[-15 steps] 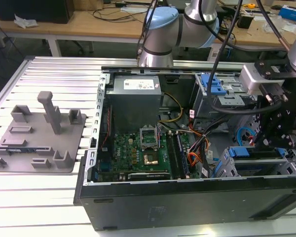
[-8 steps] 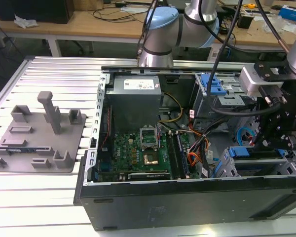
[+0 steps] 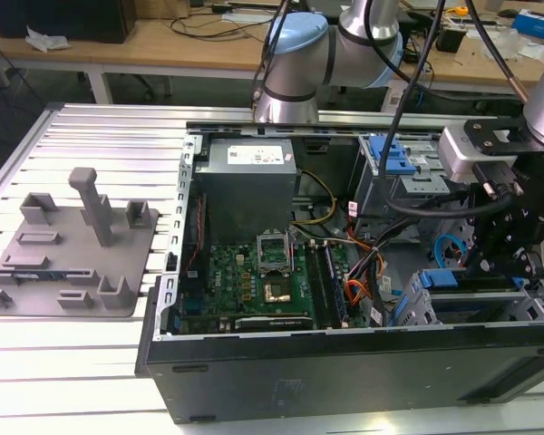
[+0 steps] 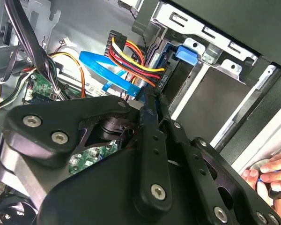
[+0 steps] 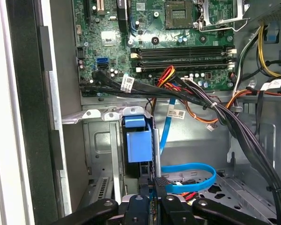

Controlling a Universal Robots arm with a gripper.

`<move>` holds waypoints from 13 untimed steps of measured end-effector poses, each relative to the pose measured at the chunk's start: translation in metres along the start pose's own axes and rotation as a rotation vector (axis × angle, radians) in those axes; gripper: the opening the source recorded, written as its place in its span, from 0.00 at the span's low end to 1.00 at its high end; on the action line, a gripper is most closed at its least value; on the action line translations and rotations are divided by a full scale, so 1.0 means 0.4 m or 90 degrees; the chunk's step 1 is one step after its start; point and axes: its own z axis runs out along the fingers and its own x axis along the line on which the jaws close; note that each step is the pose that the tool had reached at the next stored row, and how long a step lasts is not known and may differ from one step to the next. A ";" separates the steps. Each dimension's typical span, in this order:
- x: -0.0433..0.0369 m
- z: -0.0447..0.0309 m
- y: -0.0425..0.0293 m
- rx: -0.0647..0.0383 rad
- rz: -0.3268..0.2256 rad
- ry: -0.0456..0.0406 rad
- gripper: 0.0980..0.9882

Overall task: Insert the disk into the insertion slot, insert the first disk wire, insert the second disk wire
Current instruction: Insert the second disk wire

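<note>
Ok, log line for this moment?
gripper: shut on connector | disk: in slot | blue cable: at gripper

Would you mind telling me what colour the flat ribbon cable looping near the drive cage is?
Bright blue; the flat cable shows best in the first wrist view.

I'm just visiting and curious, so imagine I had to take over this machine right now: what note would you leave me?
Hand: shut on the black plug with red and yellow wires, low inside the computer case, at the disk's edge.
Disk: in its blue carrier, sitting in the insertion slot of the grey metal cage.
Done: the disk is inserted.
Left: the black plug is at the disk, but I cannot tell if it is fully seated. The blue flat cable loops beside it, and its end is hidden.
Note: a person's fingers rest at the case edge in the second wrist view.
</note>
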 end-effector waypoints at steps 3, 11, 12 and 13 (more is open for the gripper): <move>0.003 0.005 0.000 -0.001 0.000 -0.0001 0.07; -0.001 -0.094 -0.008 -0.002 0.000 -0.0013 0.22; -0.002 -0.107 -0.009 -0.002 0.000 -0.0012 0.21; -0.002 -0.125 -0.010 -0.002 0.000 -0.0013 0.13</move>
